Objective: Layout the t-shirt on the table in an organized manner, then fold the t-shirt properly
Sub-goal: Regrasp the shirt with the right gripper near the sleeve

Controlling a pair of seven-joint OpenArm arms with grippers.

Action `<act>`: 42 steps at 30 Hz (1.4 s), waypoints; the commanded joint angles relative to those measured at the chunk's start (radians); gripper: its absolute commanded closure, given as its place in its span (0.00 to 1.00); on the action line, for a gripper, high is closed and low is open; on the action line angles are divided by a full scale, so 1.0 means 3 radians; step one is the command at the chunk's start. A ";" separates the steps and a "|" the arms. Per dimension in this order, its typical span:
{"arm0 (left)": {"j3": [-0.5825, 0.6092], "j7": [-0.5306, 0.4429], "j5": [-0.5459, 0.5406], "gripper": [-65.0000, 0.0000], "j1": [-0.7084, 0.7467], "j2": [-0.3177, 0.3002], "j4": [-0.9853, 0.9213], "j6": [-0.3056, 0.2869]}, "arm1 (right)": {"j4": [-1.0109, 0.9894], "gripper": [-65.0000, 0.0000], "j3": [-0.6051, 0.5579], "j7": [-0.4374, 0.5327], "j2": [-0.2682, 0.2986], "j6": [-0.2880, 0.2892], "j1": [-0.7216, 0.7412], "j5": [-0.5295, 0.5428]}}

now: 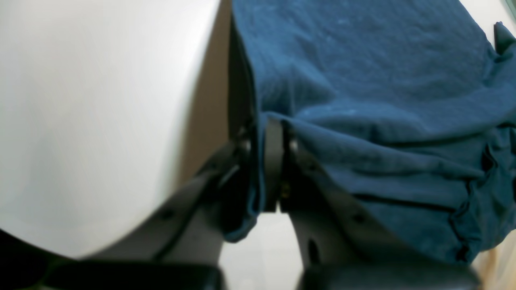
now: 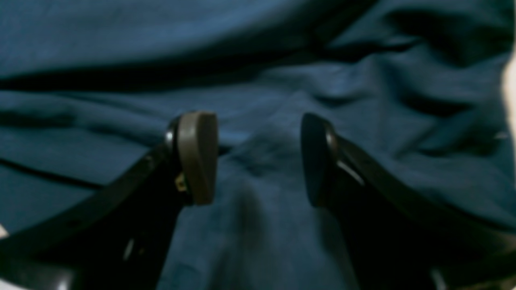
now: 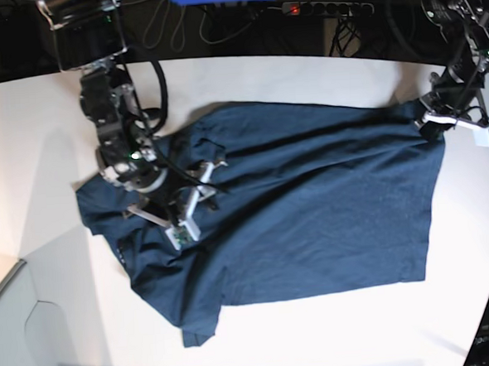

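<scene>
While the table [image 3: 320,328] is bearing everything, the t-shirt [image 3: 312,204] is lying spread and wrinkled across its middle, one edge reaching toward the far right side in the base view. Left gripper [image 1: 274,161] is pinching a fold of the shirt's edge between closed jaws; right gripper [image 2: 258,157] is hovering over bunched cloth, jaws standing wide apart and gripping nothing.
</scene>
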 commanded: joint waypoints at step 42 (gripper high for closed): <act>-0.0003 -0.0044 -0.0051 1.00 -0.0017 0.0021 0.0051 -0.0022 | -0.0748 0.57 0.0006 0.0070 -0.0073 -0.0497 0.0400 0.0013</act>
